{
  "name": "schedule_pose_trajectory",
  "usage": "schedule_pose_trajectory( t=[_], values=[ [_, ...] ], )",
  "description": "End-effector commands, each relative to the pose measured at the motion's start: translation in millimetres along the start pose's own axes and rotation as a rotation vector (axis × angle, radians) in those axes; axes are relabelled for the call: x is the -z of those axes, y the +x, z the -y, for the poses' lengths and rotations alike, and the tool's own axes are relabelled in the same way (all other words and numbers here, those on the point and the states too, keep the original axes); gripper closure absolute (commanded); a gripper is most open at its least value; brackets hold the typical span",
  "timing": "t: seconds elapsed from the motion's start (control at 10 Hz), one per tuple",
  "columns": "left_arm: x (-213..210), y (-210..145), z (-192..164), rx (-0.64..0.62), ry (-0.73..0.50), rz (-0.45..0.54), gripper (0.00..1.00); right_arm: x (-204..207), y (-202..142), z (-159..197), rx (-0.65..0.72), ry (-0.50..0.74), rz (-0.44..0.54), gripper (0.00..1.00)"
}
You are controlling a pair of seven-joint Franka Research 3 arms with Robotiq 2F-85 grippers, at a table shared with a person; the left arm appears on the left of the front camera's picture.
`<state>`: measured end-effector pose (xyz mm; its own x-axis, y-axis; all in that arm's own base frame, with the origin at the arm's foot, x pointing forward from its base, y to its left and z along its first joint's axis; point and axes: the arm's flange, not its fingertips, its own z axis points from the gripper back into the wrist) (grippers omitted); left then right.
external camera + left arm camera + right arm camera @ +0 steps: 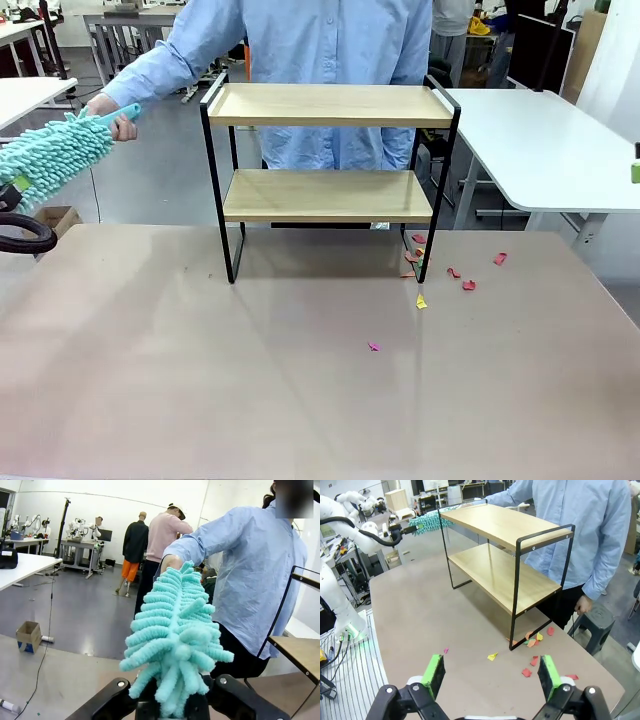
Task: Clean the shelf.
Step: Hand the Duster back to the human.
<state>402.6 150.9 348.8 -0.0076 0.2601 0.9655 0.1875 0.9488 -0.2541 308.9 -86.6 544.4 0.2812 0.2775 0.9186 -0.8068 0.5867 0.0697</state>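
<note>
my left gripper (172, 707) has its jaws clamped on a soft fluffy duster (175, 640), right gripper (490, 677) jaws apart, and the shelf (330, 150) mid-surface looks light but rigid, so I'd hold its frame

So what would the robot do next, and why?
Probably the person's hand lets go, then the left gripper, shut on the duster, swings it toward the shelf. Both hold the duster now, off to the shelf's side.
</note>
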Motion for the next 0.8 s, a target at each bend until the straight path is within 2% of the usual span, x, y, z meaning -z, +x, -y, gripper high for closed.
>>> schedule_pose_trajectory(
  t=[0.0,0.1,0.2,0.3,0.4,0.5,0.6,0.7],
  values=[
    [-1.5,5.1,0.0,-0.001,0.002,0.008,0.83,1.8,0.5,2.2,-0.027,0.003,0.028,0.0],
    [0.0,0.0,0.0,0.0,0.0,0.0,0.26,1.8,0.5,2.2,-0.027,0.003,0.028,0.0],
    [-12.3,7.0,13.6,-0.009,-0.033,-0.049,0.25,1.8,0.5,2.2,-0.027,0.003,0.028,0.0],
    [-19.6,11.9,20.2,-0.042,-0.053,-0.087,0.0,1.8,0.5,2.2,-0.027,0.003,0.028,0.0],
    [-30.6,20.2,27.4,-0.104,-0.099,-0.137,0.23,1.8,0.5,2.2,-0.027,0.003,0.028,0.0],
    [-44.1,33.7,33.5,-0.149,-0.114,-0.16,0.0,1.8,0.5,2.2,-0.027,0.003,0.028,0.0],
    [-57.8,52.3,37.8,-0.203,-0.114,-0.161,0.0,1.8,0.5,2.2,-0.027,0.003,0.028,0.0],
    [-67.3,68.2,40.4,-0.278,-0.147,-0.203,0.0,1.8,0.5,2.2,-0.027,0.003,0.028,0.0]
  ],
)
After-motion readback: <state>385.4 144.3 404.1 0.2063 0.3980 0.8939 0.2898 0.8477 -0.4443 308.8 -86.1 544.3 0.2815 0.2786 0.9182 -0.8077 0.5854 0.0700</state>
